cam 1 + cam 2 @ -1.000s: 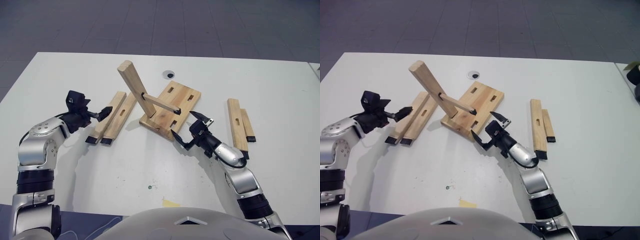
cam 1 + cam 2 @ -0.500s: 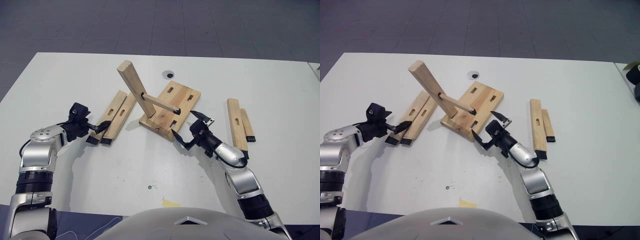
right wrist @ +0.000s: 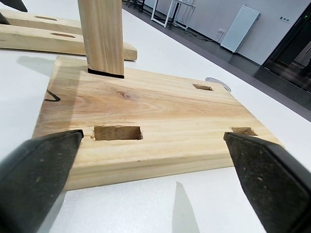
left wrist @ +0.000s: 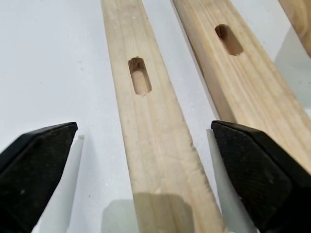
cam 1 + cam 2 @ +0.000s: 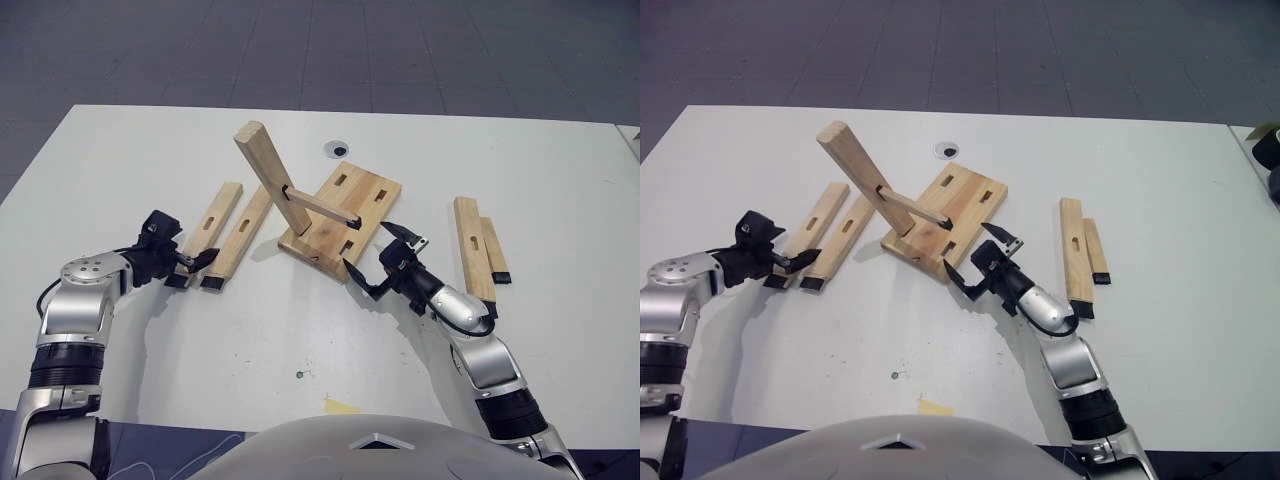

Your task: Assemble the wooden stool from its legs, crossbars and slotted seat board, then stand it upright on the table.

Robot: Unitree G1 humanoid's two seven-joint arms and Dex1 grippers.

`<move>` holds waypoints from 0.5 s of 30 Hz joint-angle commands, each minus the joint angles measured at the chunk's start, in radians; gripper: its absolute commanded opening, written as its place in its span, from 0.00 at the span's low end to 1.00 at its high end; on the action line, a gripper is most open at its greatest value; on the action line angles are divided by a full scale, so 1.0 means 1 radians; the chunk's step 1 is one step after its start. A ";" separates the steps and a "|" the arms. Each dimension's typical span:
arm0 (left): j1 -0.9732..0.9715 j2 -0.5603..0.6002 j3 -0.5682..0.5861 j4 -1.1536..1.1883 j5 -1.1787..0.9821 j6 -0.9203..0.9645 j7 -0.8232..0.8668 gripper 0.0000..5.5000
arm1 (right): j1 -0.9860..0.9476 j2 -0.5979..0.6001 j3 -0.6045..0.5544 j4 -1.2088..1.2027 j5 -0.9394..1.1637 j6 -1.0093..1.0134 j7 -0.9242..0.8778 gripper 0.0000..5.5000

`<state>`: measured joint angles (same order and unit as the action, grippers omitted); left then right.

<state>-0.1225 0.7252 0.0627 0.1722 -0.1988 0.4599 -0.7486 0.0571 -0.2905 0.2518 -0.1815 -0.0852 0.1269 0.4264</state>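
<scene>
Pose, left arm (image 5: pixel 80 300): upper segment rises at the robot's left side, elbow bent sharply, short forearm running forward and inward. The left hand (image 5: pixel 188 266) sits low at the end of it, wrist tilted downward, pointing toward the robot's right. Its fingers (image 4: pixel 36 165) are spread wide, dark textured pads facing each other across the gap

Pose, right arm (image 5: pixel 455 305): comes up from the lower right, elbow bent, silver forearm angled inward and away from the body. The right hand (image 5: pixel 365 247) points forward and left, also low. Its fingers (image 3: pixel 34 179) are parted wide, one tip farther forward than the other

The hands are well apart from each other
</scene>
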 commanded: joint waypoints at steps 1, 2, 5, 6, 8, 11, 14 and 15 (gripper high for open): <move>0.014 0.030 -0.026 -0.003 0.027 0.014 -0.023 0.77 | -0.007 -0.002 0.001 -0.001 -0.003 0.007 -0.001 0.98; 0.013 0.031 -0.027 0.000 0.025 0.022 -0.028 0.73 | -0.008 -0.002 0.001 0.001 -0.004 0.006 -0.001 0.98; 0.016 0.047 -0.031 0.009 0.024 0.041 -0.049 0.65 | -0.011 -0.001 0.002 0.006 -0.006 0.003 -0.002 0.98; 0.018 0.052 -0.034 0.012 0.027 0.040 -0.057 0.61 | -0.012 0.000 0.002 0.007 -0.006 0.002 -0.003 0.98; 0.020 0.059 -0.035 0.017 0.025 0.040 -0.073 0.56 | -0.012 0.001 0.002 0.010 -0.008 -0.001 -0.004 0.98; 0.015 0.068 -0.040 0.025 0.036 0.032 -0.075 0.46 | -0.012 0.001 0.001 0.013 -0.010 -0.006 -0.006 0.98; 0.011 0.067 -0.043 0.019 0.037 0.026 -0.075 0.38 | -0.013 0.001 0.000 0.015 -0.012 -0.009 -0.008 0.98; 0.008 0.065 -0.044 0.017 0.037 0.023 -0.072 0.38 | -0.014 0.002 0.000 0.017 -0.012 -0.010 -0.010 0.98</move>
<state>-0.1242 0.7768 0.0373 0.1793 -0.1932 0.4720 -0.8228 0.0530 -0.2896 0.2515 -0.1747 -0.0933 0.1197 0.4198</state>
